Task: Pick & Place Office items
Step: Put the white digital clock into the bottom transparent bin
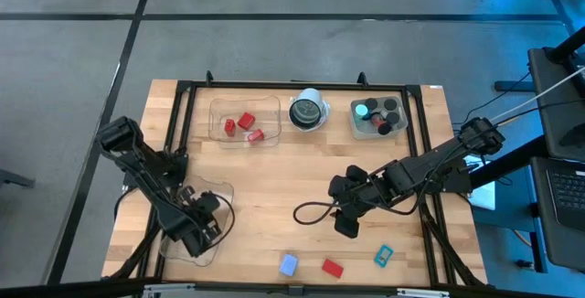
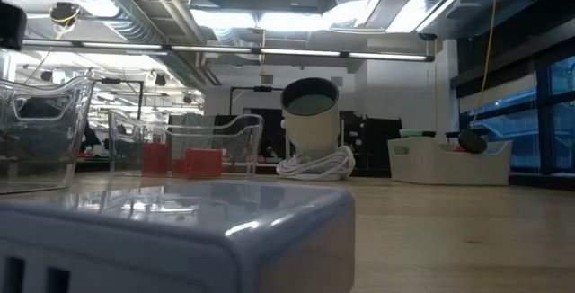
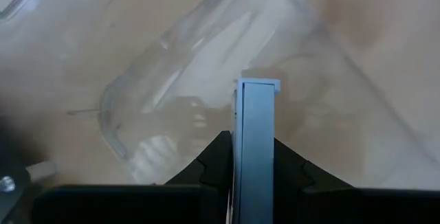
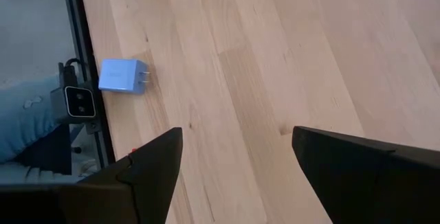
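Your left tool (image 1: 203, 229) sits at the near left of the table (image 1: 274, 175), over a clear tray (image 1: 196, 216); its fingers (image 3: 210, 165) are clamped together on a thin pale-blue rectangle (image 3: 256, 148), held edge-up between them above the tray wall.

Your right tool (image 1: 345, 218) is right of centre, high over bare wood; fingers (image 4: 148, 165) apart, nothing between them. A black cable loop (image 1: 311, 213) lies just beside it on its left. The pale-blue plug block (image 1: 289, 264) lies near the table's front edge, left of that tool and apart from it; the right wrist view shows it (image 4: 122, 77) well ahead of the open fingers, prongs pointing sideways. Red block (image 1: 333, 267) is just right of the plug block; teal rectangle (image 1: 382, 256) further right, both at the front edge, below the right tool, not touching it.

Back row: clear tray with red blocks (image 1: 245, 122) at left; round white-rimmed object (image 1: 309, 111) in the middle; white tray (image 1: 378, 118) at right holding black cylinders (image 1: 391, 108) and a teal cap (image 1: 363, 111).
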{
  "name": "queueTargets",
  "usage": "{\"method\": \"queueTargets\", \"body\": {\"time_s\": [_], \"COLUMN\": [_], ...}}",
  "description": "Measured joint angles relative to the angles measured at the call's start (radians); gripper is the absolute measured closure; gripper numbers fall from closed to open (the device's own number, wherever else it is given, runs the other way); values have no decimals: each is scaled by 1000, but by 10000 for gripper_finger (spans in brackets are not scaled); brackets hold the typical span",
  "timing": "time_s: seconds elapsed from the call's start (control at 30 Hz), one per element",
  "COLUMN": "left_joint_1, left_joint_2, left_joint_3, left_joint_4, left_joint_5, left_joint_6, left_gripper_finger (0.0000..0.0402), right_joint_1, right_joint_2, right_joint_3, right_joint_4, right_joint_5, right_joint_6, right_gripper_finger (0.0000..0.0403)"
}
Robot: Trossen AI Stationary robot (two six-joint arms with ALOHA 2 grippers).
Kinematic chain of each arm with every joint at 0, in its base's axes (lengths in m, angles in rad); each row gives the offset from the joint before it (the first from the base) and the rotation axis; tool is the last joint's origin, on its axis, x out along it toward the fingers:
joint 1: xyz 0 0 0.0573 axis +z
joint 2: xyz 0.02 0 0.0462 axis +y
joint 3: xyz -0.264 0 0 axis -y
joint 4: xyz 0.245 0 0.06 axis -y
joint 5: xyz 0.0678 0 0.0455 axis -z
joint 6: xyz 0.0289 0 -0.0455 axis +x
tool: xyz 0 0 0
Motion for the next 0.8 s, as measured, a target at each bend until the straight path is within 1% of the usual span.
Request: {"method": "queueTargets", "body": {"time_s": [0.23,0.57,0.8], "left_joint_1": [7,7,7], "left_joint_2": [0,0,0], "left_joint_3": [-41,-42,-42], "left_joint_4": [8,15,14], "left_joint_5": [22,28,33], "left_joint_6": [2,29,22], "left_gripper_finger": [346,325,299], "right_joint_1": [0,0,0], "right_joint_2": [0,0,0], "right_joint_3": [0,0,0], "right_joint_4": [0,0,0], "right_joint_5": [44,45,45], "right_joint_6": [0,0,0], "right_gripper_finger": [124,124,124]}}
